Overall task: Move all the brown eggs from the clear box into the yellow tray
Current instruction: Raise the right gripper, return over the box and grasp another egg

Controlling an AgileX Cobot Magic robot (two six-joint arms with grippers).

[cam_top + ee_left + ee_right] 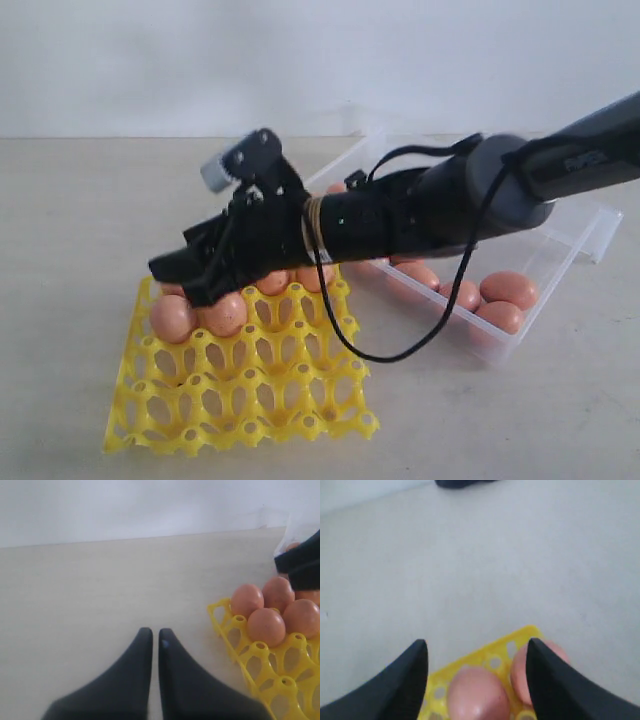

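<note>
The yellow tray (250, 400) lies at the front left, with several brown eggs (225, 313) in its far rows. My right gripper (185, 280) reaches across over the tray's far left corner and stands open (477, 645). One egg (477, 695) sits in its cup between the fingers, touching neither. A second egg (520, 672) is partly hidden behind one finger. The clear box (560, 265) at the right holds several more eggs (508, 288). My left gripper (155, 632) is shut over bare table beside the tray (250, 667); the exterior view does not show it.
A black cable (400, 355) loops down from the right arm past the tray's right edge. The box's clear lid (603, 232) stands open at the far right. Light tabletop (80, 220) stretches left of the tray, with a white wall behind.
</note>
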